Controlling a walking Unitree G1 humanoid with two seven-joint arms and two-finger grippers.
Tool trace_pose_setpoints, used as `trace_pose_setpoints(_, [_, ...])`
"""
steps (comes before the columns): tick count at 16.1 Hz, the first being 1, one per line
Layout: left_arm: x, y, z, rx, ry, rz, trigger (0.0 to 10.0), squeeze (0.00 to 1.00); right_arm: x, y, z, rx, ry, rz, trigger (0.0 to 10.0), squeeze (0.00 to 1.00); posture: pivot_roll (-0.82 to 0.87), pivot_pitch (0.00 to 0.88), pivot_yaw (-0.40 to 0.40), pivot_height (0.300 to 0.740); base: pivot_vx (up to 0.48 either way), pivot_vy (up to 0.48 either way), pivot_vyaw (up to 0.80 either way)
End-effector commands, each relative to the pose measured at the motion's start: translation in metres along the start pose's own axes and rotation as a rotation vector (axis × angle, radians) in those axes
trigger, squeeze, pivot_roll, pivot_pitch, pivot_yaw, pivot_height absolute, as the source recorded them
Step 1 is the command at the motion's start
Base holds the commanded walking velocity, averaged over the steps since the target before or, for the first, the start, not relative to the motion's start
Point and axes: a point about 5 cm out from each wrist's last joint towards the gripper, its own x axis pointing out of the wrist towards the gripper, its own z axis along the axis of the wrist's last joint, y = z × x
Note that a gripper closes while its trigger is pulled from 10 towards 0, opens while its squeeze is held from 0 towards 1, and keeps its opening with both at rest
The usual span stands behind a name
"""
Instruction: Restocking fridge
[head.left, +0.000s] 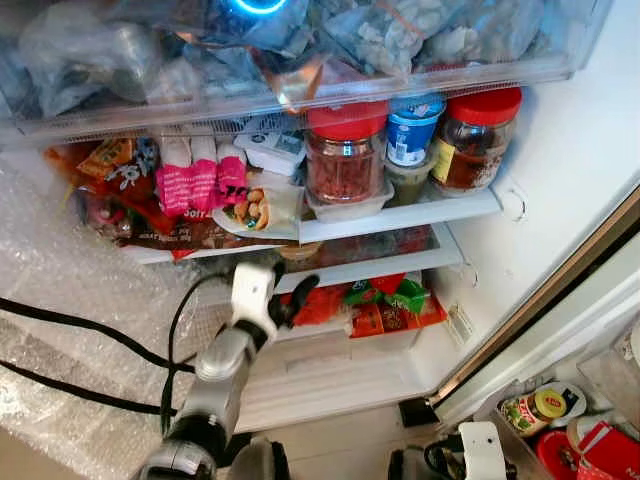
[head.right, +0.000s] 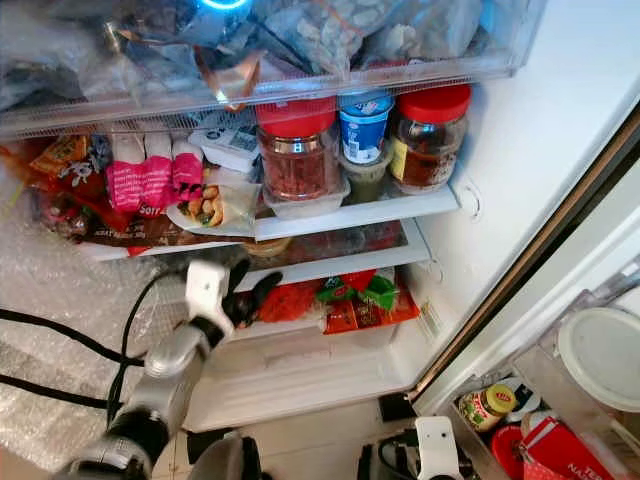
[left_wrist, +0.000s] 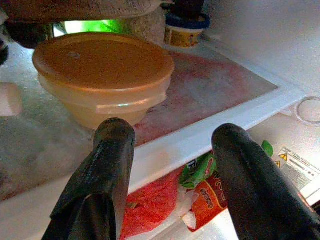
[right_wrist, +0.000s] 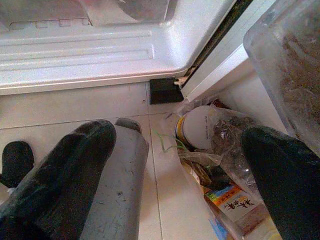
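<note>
1. The fridge (head.left: 560, 150) stands open, and the head camera looks down into it. The top drawer (head.left: 300, 90) is stuffed with bags of frozen-looking stuff.
2. On the shelf under that drawer, from right to left: a red-lidded jar (head.left: 478, 138), a blue-and-white cup (head.left: 412, 130), another red-lidded jar (head.left: 346, 150) sitting on a clear box, then pink packets (head.left: 200, 180) and assorted snack bags.
3. The left gripper (head.left: 285, 300) is up at the front edge of the next shelf down (left_wrist: 210, 135), jaws open with nothing between them.
4. In the left wrist view, a round tub with an orange lid (left_wrist: 102, 75) sits on that shelf just past the fingers (left_wrist: 112, 170), not touching them. A small blue-lidded tub (left_wrist: 184, 30) stands further back.
5. Below the shelf edge lie red and green snack packs (head.left: 385, 305).
6. The right gripper (right_wrist: 180, 175) hangs low over the tiled floor (right_wrist: 75, 112), jaws wide open and empty, near a bag of groceries (right_wrist: 220, 150) beside the fridge door.
7. The door pocket (head.left: 560, 420) at lower right holds a yellow-lidded jar (head.left: 535, 408).
</note>
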Motion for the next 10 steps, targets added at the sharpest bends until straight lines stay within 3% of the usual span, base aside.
trace_pose_setpoints(1, [-0.002, -0.002, 0.009, 0.022, -0.051, -0.023, 10.0, 0.00, -0.022, 0.008, -0.058, -0.005, 0.234, 0.033, 10.0, 0.00, -0.12, 0.196, 0.036, 0.647, 0.000, 0.000, 0.00])
trace_pose_setpoints(2, [-0.003, -0.003, 0.010, 0.023, -0.055, -0.025, 10.0, 0.00, -0.022, 0.008, -0.058, -0.005, 0.234, 0.033, 10.0, 0.00, -0.12, 0.196, 0.036, 0.647, 0.000, 0.000, 0.00])
trace_pose_setpoints(3, [-0.020, -0.009, 0.008, 0.053, -0.064, -0.021, 10.0, 0.00, -0.021, 0.009, -0.057, -0.006, 0.233, 0.034, 10.0, 0.00, -0.11, 0.194, 0.039, 0.647, 0.000, 0.000, 0.00])
trace_pose_setpoints(6, [-0.047, -0.009, 0.001, 0.092, -0.042, 0.049, 10.0, 0.00, -0.021, 0.011, -0.056, -0.004, 0.231, 0.037, 10.0, 0.00, -0.10, 0.193, 0.041, 0.647, 0.000, 0.000, 0.00])
trace_pose_setpoints(10, [-0.060, -0.004, -0.003, 0.096, 0.005, 0.154, 10.0, 0.00, -0.021, 0.014, -0.056, -0.003, 0.235, 0.045, 10.0, 0.00, -0.09, 0.183, 0.047, 0.647, -0.088, 0.000, 0.00])
